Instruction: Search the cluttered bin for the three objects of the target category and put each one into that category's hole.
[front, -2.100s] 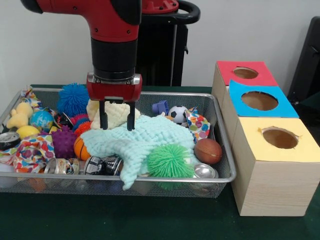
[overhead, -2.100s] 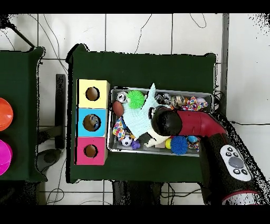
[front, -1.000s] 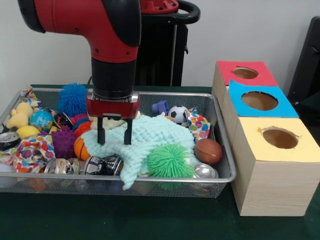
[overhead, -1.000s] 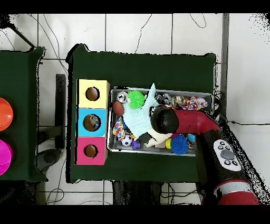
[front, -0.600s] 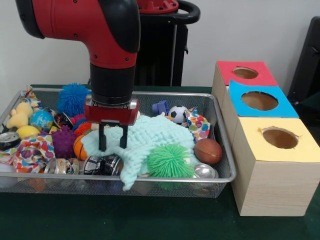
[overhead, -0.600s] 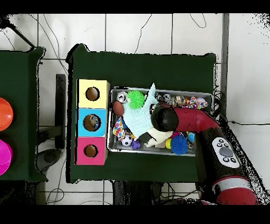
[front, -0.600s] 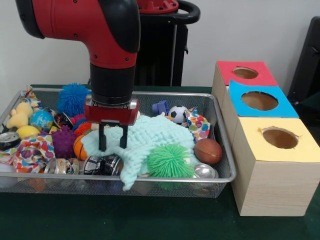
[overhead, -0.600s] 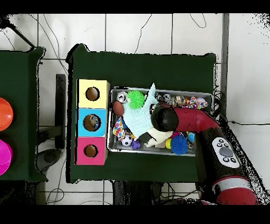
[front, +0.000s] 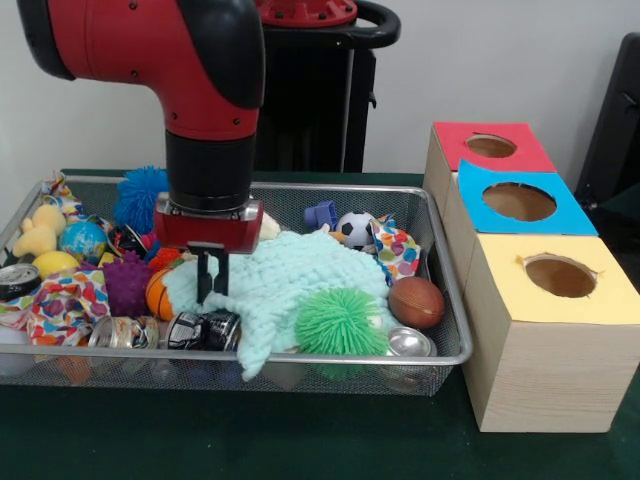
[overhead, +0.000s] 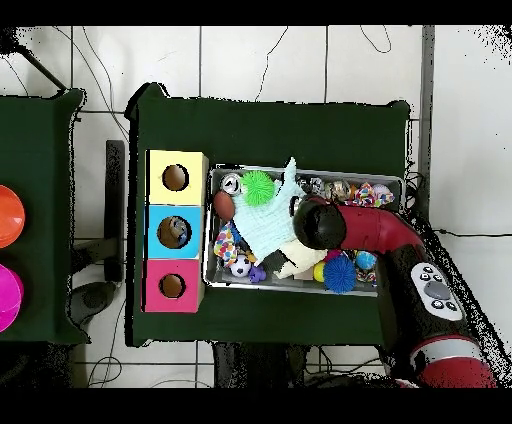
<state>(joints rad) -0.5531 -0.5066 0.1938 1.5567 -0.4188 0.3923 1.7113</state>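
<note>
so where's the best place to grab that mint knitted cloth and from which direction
Probably from straight above, at the left edge of the mint knitted cloth, where the gripper now sits with its fingers close together. The cloth lies limp and flat over other toys, so a top-down pinch on a raised fold suits it. The front corner drapes over the mesh bin's rim beside the green spiky ball, which crowds it.
</note>
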